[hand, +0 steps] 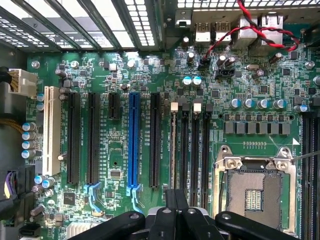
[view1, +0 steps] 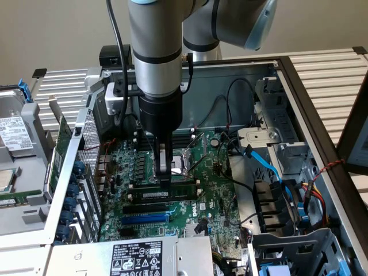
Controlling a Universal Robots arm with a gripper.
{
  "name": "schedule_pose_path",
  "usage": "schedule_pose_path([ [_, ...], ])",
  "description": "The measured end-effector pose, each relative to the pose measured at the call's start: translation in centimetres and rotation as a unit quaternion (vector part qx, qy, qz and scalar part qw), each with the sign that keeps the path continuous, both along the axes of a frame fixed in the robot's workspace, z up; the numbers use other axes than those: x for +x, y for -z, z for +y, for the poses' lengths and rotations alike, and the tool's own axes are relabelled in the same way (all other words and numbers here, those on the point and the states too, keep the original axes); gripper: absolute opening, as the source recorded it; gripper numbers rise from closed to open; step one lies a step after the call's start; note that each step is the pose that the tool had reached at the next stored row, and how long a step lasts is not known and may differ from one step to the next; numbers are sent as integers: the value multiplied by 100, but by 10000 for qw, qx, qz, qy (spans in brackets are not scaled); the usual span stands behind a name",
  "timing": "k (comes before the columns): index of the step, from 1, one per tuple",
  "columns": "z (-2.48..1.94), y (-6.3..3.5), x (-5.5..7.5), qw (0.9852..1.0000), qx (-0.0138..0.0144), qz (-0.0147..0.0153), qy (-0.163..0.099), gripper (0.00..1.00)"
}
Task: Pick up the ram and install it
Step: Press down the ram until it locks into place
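The arm's own black wrist body covers the motherboard [view1: 190, 190] behind it in the exterior view, and the power supply label at the near edge is cut off. The gripper [view1: 165, 183] stands upright over the board with its fingers closed together, their tips touching the top edge of the ram [view1: 167, 194]. The ram is a long thin green stick with a pale label, seated in a memory slot just in front of the CPU socket [hand: 255, 192]

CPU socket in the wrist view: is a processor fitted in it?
No, the CPU socket is open, with its bare contact grid exposed inside the metal frame.
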State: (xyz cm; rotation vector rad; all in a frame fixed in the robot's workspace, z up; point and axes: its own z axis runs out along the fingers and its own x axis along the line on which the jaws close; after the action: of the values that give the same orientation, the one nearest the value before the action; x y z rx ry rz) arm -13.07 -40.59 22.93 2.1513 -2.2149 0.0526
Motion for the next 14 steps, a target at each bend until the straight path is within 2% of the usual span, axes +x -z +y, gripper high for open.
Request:
schedule_pose_path([
  [14, -3, 28, -2, 10000, -1, -4, 0, 11],
])
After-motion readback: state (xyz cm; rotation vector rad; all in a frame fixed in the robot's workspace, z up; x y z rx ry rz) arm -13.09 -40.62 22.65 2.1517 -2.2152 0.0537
